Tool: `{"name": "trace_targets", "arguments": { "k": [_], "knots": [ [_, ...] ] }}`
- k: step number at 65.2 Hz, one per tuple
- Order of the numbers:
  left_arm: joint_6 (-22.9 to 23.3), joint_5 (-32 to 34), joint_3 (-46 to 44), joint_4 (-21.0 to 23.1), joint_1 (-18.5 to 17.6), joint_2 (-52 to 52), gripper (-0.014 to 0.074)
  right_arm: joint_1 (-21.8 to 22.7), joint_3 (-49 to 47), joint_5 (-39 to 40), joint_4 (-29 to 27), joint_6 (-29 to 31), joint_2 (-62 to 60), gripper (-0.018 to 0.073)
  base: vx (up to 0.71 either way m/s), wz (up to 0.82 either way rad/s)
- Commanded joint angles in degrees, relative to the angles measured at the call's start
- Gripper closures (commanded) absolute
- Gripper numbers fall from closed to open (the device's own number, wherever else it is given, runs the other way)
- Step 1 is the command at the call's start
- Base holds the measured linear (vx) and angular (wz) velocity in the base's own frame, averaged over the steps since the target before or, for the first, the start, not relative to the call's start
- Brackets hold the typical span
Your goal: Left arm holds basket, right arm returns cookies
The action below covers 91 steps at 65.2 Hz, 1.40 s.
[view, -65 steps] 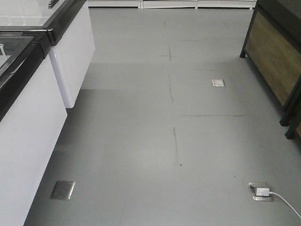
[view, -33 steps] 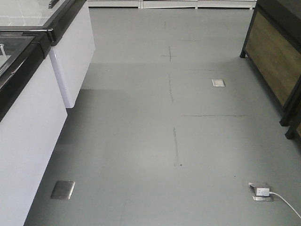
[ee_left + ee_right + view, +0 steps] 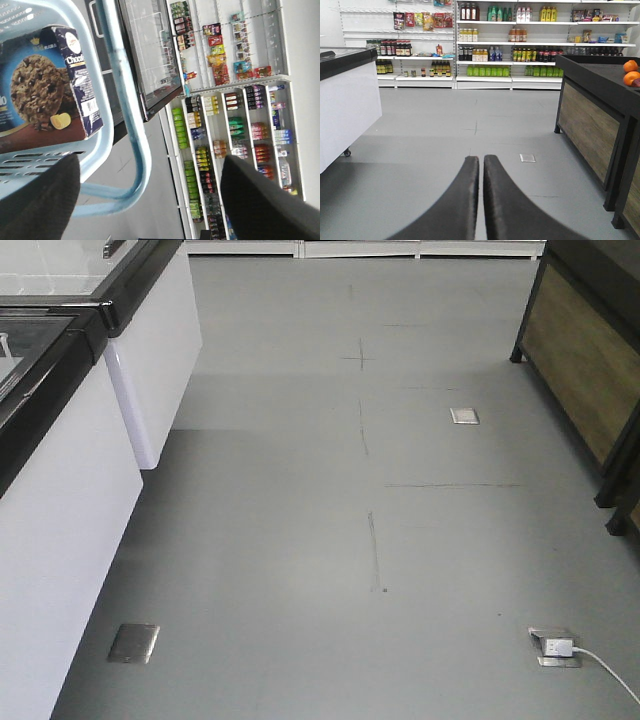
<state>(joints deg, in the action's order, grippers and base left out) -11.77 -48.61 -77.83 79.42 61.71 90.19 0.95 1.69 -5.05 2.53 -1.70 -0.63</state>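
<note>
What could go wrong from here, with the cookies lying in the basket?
The left gripper stands wide open beside the handle of the basket, so it may slip or swing. The right gripper is shut and empty; it must open before taking the cookies. The white cable on the floor could snag the robot.

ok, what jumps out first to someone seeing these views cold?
The cookies carton sitting in the light blue basket fills the upper left of the left wrist view. In the right wrist view the right tool, shut and empty, points down a shop aisle towards stocked drink shelves. The front view shows mostly grey floor beside white cabinets.
</note>
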Motion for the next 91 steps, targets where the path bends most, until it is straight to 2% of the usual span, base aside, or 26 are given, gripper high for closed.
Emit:
{"name": "trace_targets", "arguments": {
  "k": [1, 21, 39, 62, 73, 80, 85, 91],
  "knots": [
    [-1.3, 0.35, -3.06, 5.55, 0.06, -0.48, 0.003, 0.23, 0.97, 4.18, 0.39, -0.03, -0.74, 0.0565, 0.0, 0.0],
    [-1.83, -1.34, -7.77, 9.24, 0.06, 5.96, 0.003, 0.23, 0.97, 4.18, 0.39, -0.03, -0.74, 0.0565, 0.0, 0.0],
    [-2.02, -3.84, -13.92, 9.97, 0.01, 11.66, 0.0031, 0.23, 0.97, 4.25, 0.39, -0.03, -0.74, 0.0565, 0.0, 0.0],
    [-2.25, -4.87, -13.87, 12.61, 0.01, 14.55, 0.0041, 0.23, 0.97, 4.2, 0.39, -0.03, -0.74, 0.0565, 0.0, 0.0],
    [-4.39, -4.61, -13.87, 17.8, 0.01, 14.84, 0.0041, 0.23, 0.97, 4.2, 0.39, -0.03, -0.74, 0.0565, 0.0, 0.0],
    [-4.34, -5.54, -13.87, 18.0, -0.19, 15.22, 0.0041, 0.23, 0.97, 4.2, 0.39, -0.03, -0.74, 0.0565, 0.0, 0.0],
    [-4.39, -5.68, -13.87, 18.09, -0.55, 15.22, 0.0054, 0.23, 0.97, 4.2, 0.39, -0.03, -0.74, 0.0565, 0.0, 0.0],
    [-4.73, -5.74, -13.87, 18.73, -0.61, 15.22, 0.0113, 0.23, 0.97, 4.2, 0.39, -0.03, -0.74, 0.0565, 0.0, 0.0]
  ]
}}
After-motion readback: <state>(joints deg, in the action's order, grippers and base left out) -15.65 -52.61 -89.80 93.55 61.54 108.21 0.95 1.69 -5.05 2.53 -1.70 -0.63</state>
